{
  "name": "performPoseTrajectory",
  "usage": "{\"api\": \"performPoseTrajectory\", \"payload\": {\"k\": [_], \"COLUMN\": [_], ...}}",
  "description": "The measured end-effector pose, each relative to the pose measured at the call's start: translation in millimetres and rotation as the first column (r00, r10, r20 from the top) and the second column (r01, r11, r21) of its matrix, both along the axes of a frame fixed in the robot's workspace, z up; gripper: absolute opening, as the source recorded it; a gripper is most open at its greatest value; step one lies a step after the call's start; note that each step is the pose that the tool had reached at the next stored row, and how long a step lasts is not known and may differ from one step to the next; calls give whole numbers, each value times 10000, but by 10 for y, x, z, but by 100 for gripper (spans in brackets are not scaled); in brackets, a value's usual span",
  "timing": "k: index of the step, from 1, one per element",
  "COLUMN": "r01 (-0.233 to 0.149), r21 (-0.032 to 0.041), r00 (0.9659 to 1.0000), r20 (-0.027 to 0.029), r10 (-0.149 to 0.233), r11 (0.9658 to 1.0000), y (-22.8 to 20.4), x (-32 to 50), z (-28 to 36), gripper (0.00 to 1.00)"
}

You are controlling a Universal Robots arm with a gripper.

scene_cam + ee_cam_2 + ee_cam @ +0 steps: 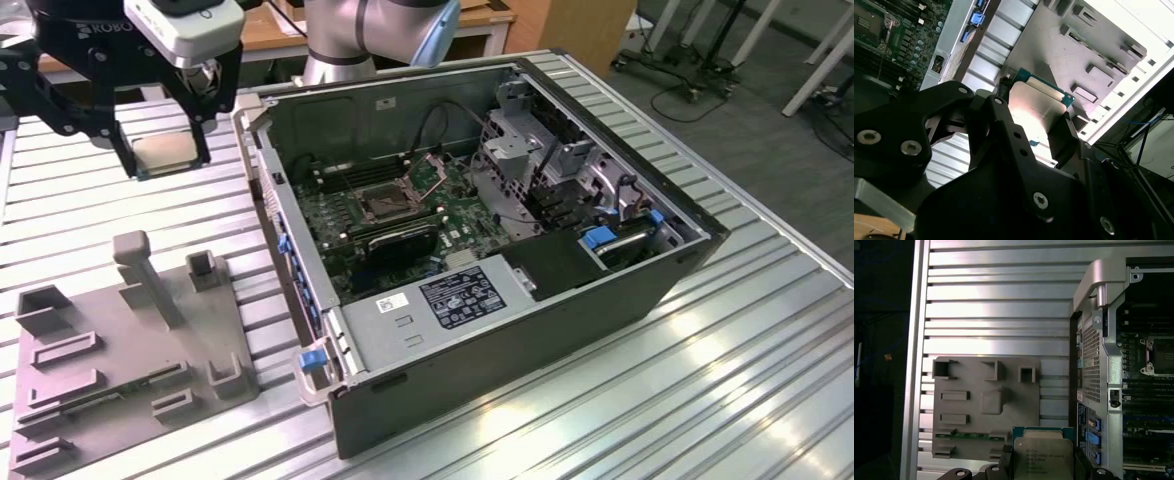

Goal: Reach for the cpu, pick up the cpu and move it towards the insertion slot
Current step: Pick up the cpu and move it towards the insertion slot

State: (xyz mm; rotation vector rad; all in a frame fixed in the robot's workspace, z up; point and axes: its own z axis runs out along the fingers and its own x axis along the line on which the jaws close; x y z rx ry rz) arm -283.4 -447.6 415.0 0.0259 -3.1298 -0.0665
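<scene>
The cpu (167, 153), a pale silvery square chip with a green rim, hangs in the air above the slatted table at the exterior view's upper left. My gripper (166, 158) is shut on it, one black finger on each side edge. In both wrist views the cpu (1038, 102) (1044, 454) sits between the fingers, high above the grey fixture plate. The insertion slot (384, 203), a dark square framed in metal, lies on the motherboard inside the open computer case, to the exterior view's right of the gripper. The insertion slot (1159, 356) (866, 22) also appears at the edge of both wrist views.
The open computer case (534, 300) stands mid-table, its metal side wall (274, 200) between the gripper and the motherboard. A grey fixture plate (120, 340) with upright blocks lies at the exterior view's lower left. Drive cages and cables (547, 170) crowd the case's far side.
</scene>
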Motion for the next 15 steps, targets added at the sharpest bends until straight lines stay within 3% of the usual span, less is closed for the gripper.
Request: {"api": "performPoseTrajectory", "payload": {"k": [15], "r01": [0], "r21": [0], "r00": [10000], "r20": [0], "r10": [0], "r11": [10000], "y": [0], "x": [41], "z": [0], "gripper": [55]}}
